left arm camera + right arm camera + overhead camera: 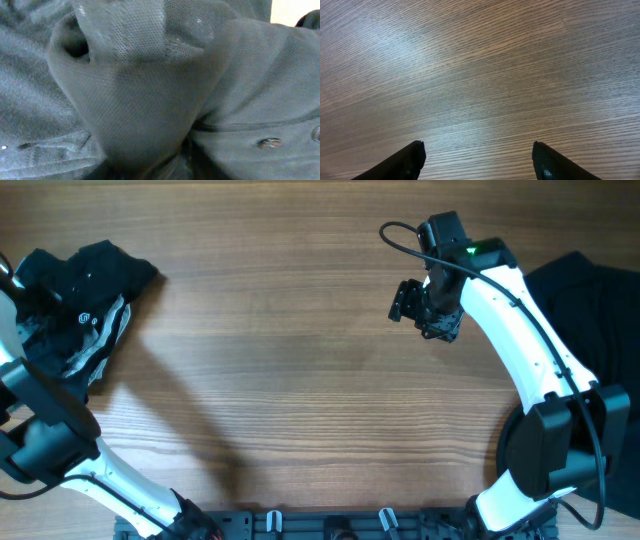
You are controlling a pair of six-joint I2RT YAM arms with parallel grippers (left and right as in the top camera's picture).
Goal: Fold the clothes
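The right gripper [478,146] is held spread above the bench [300,380]. The left gripper, apparently buried in the clothes [85,290], cannot be judged, so several layers may be snagged.

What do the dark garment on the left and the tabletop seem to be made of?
The dark garment looks like a knitted synthetic mesh, matte charcoal: the left wrist view shows a fine pitted weave and soft folds. Its small round fastener looks metallic, judging by its shine. The tabletop looks like wood or wood-look laminate, semi-matte: fine parallel grain with soft glare. Which of the two cannot be told.
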